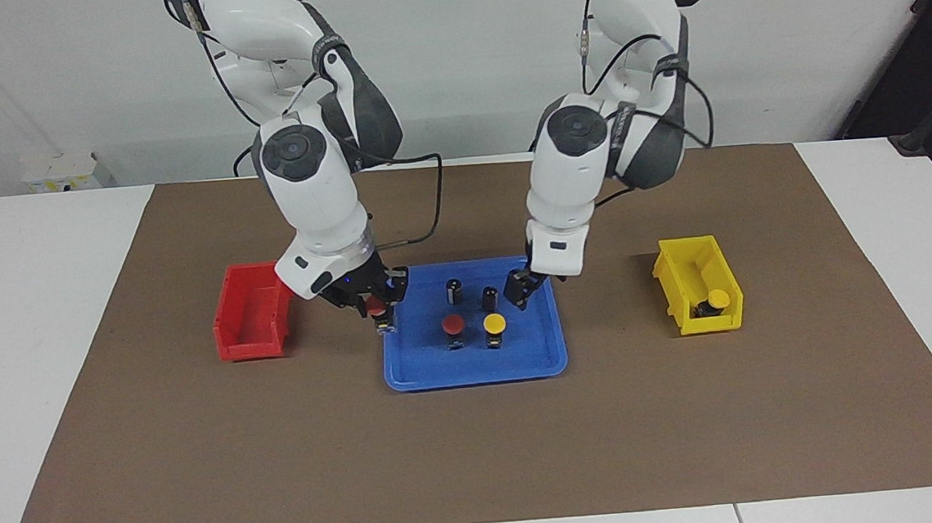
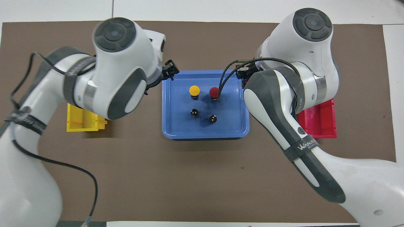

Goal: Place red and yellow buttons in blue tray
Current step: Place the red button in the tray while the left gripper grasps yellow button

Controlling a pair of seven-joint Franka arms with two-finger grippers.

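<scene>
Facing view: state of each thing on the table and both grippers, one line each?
blue tray: flat, holds four items.
red button in tray: upright, free.
yellow button in tray: upright, released.
two capless cylinders: upright in tray.
second red button: held over tray edge.
right gripper: shut on it.
left gripper: open, empty.
yellow bin: holds yellow button.
red bin: looks empty.

I see both views evenly and brightly lit from above. Shadows are soft and short; one lies beside the blue tray (image 2: 205,134) on the brown mat (image 1: 478,441). The white arm shells show mild shine without harsh glare. Everything looks sharp, with no motion blur and little edge bending.
</scene>
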